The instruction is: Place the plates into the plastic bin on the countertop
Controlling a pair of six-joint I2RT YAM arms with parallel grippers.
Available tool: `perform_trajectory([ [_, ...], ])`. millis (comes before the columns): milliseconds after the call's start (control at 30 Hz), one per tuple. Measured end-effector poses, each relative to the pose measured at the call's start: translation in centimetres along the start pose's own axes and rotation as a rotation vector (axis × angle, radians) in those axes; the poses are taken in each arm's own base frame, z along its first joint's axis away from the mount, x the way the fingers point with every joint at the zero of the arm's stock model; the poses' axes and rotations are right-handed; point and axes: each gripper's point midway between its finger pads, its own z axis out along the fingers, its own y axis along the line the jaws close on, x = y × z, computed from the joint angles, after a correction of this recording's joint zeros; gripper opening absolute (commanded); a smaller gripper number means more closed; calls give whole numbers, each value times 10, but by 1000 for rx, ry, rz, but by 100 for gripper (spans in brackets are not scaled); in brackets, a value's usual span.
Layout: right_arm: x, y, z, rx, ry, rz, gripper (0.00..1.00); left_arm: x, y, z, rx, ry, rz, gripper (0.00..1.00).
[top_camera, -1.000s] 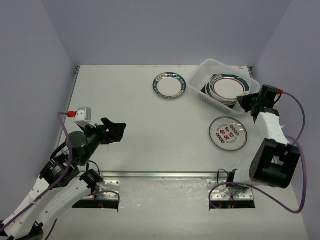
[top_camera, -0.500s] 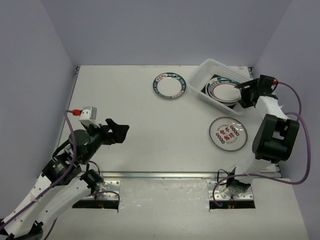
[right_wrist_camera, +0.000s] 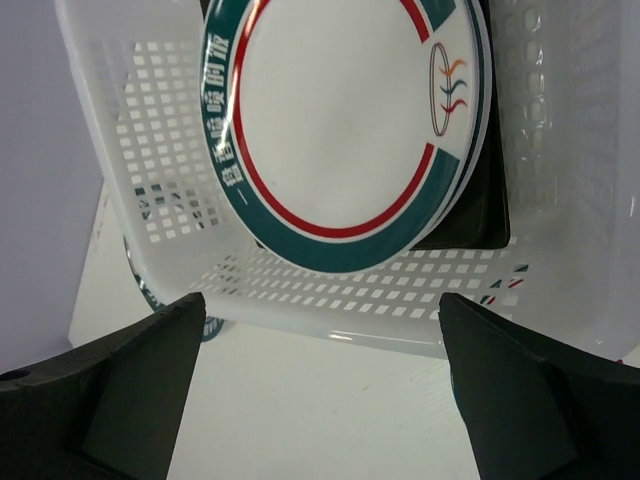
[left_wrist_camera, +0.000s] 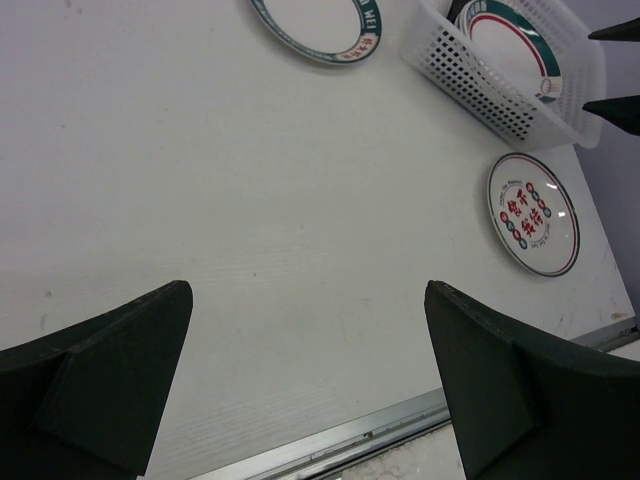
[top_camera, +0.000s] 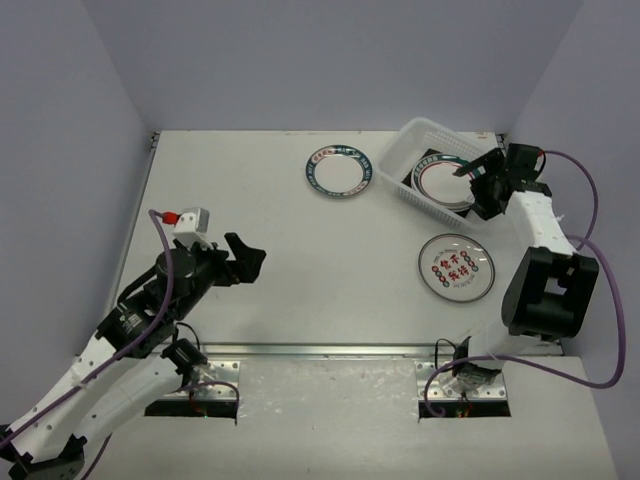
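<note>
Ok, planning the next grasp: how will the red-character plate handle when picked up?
The red-character plate lies flat on the countertop, so its low rim probably gives little to pinch. It looks rigid and smooth, likely stiff but slippery.

top plate (right_wrist_camera: 345, 120) in the bin (right_wrist_camera: 150, 150) hiding the plates under it, dark square plate (right_wrist_camera: 488, 205) showing only a corner, far plate (left_wrist_camera: 320, 22) cut off by the top edge
</note>
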Motion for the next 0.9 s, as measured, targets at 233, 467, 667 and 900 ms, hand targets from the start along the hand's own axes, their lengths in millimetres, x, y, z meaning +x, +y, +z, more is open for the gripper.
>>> perform_trajectory([
  [233, 82, 58, -82, -271, 72, -300, 99, 52, -8, 57, 17, 101, -138, 100],
  [467, 158, 66, -234, -888, 92, -503, 99, 104, 11, 181, -143, 216, -428, 100],
  [667, 216, 7, -249, -924, 308, -544, 99, 74, 34, 312, -159, 161, -698, 100],
  [900, 224, -12, -294, -1008, 249, -597, 99, 30, 29, 403, -97, 93, -831, 90],
])
